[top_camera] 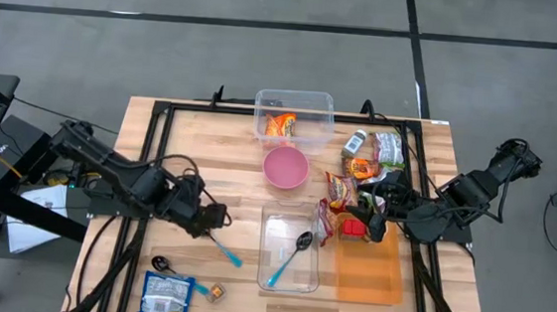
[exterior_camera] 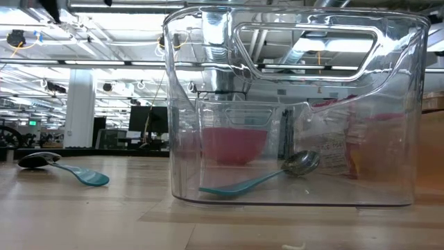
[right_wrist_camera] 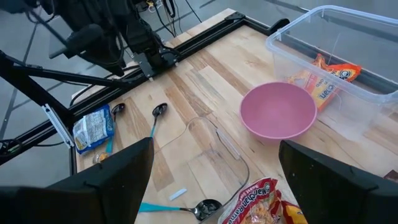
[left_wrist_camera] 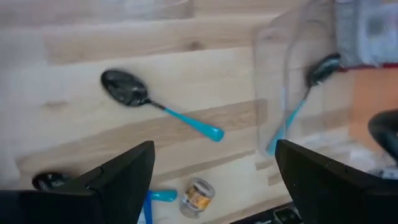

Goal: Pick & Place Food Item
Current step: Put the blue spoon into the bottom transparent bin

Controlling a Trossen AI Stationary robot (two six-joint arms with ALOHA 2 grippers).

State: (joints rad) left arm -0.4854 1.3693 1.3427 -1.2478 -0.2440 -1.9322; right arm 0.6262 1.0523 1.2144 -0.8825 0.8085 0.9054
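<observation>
Fingers on both our grippers stand wide apart and hold nothing. Our left gripper point(top_camera: 216, 218) hovers well above the wooden surface point(top_camera: 209, 151), left of the clear rectangular container point(top_camera: 289, 249). Below its tips lies a spoon with a teal handle point(left_wrist_camera: 158, 109), bowl dark and shiny, flat on the wood. In the left wrist view our two dark fingers point(left_wrist_camera: 121, 177) frame that spoon, and a small jar point(left_wrist_camera: 198, 195) lies on its side nearer the front edge.

Our right gripper point(top_camera: 382, 212) sits at the right side, over the cluster of snack packets, beside a small red item point(top_camera: 353, 228) at the back edge of the orange tray point(top_camera: 369, 273). A red and yellow snack bag point(top_camera: 339, 191) lies just left of it, touching the clear container's right wall as far as we can tell.

Inside the clear container rests a second teal-handled spoon point(top_camera: 290, 259), lying diagonally on the bottom. Behind it stands a pink bowl point(top_camera: 286, 167), and behind that a clear bin point(top_camera: 294, 115) holding an orange snack packet point(top_camera: 281, 126). To the right of the bowl are a small bottle point(top_camera: 355, 142), a green packet point(top_camera: 390, 148) and an orange packet point(top_camera: 361, 169).

Near the front left corner lie a blue and white pouch point(top_camera: 166, 295) and a third dark spoon point(top_camera: 162, 265).
</observation>
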